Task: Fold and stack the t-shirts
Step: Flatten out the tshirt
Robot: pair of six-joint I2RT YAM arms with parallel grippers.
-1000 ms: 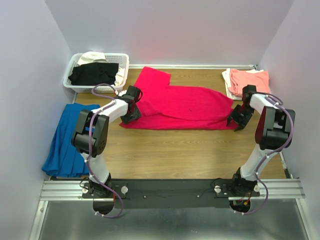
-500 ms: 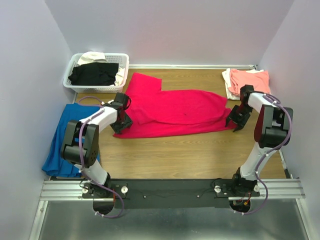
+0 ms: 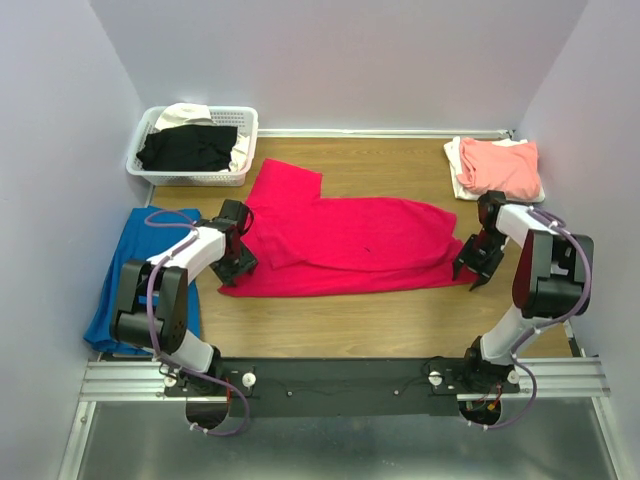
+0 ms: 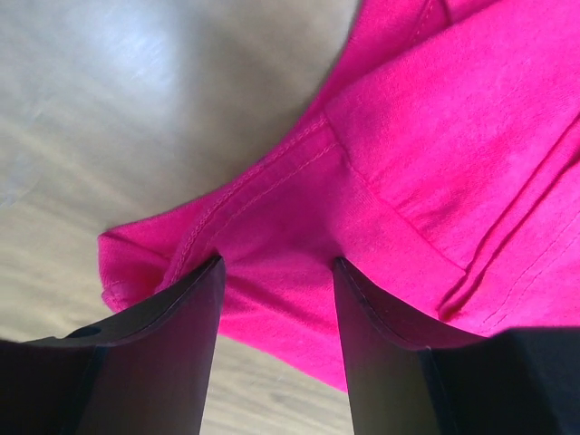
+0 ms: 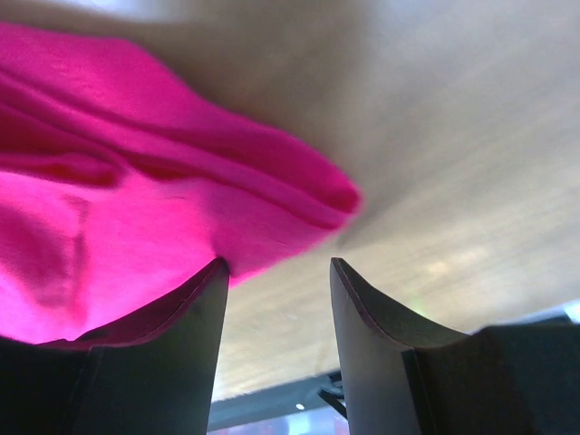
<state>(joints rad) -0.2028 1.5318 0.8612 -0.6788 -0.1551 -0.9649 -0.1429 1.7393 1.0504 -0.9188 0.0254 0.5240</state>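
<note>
Crimson t-shirt [image 3: 350, 235] lies long axis left-right; both jaws parted at its ends.

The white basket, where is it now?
In the top view, the white basket stands at the far left corner, just beyond the blue cloth.

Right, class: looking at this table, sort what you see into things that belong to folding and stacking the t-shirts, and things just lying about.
Belongs to the job:
- crimson-red cotton t-shirt, spread on the wood
- salmon-pink folded t-shirt, on a white folded t-shirt
- black garment and cream garment, in the basket

Lying about:
- white plastic lattice basket
- rumpled blue cloth, at the left edge
</note>
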